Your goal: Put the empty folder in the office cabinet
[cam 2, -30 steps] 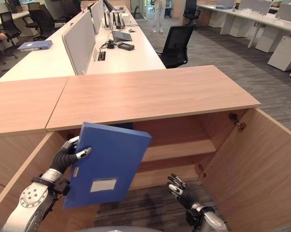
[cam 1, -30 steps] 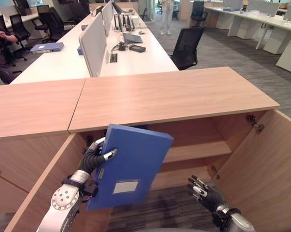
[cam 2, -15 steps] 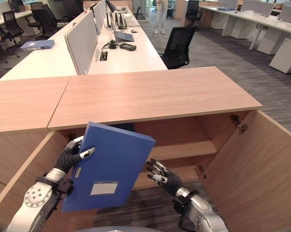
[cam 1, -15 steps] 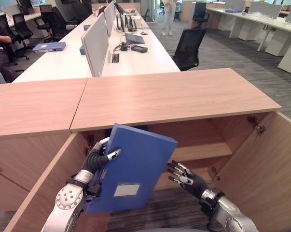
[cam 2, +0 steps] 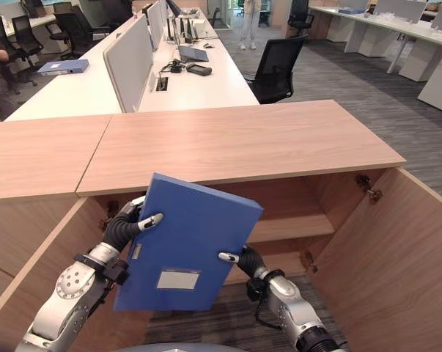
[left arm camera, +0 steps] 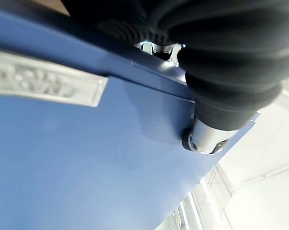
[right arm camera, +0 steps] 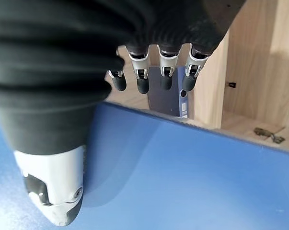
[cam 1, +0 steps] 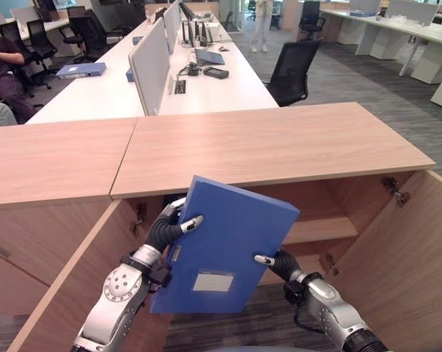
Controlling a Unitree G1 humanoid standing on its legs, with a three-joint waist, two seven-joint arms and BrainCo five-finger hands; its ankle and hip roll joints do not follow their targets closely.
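A blue folder (cam 1: 228, 249) with a pale label hangs tilted in front of the open wooden cabinet (cam 1: 264, 143). My left hand (cam 1: 166, 231) grips its left edge, thumb (left arm camera: 206, 139) on the front cover (left arm camera: 86, 158). My right hand (cam 1: 283, 264) rests open at the lower right edge, with its thumb (right arm camera: 53, 191) pressed on the front face (right arm camera: 182, 177) and its fingers (right arm camera: 142, 79) reaching behind. The cabinet's inner shelf (cam 1: 316, 227) shows to the right of the folder. A dark folder (right arm camera: 166, 91) stands upright inside the cabinet.
Both cabinet doors stand open, one at the left (cam 1: 67, 293) and one at the right (cam 1: 404, 257). Beyond the cabinet run white desks with dividers, a black chair (cam 1: 294, 70) and another blue folder (cam 1: 81, 70). A person (cam 1: 1, 66) sits at the far left.
My right hand rose from low at the right and reached the folder's lower right edge. The folder moved a little up and to the right.
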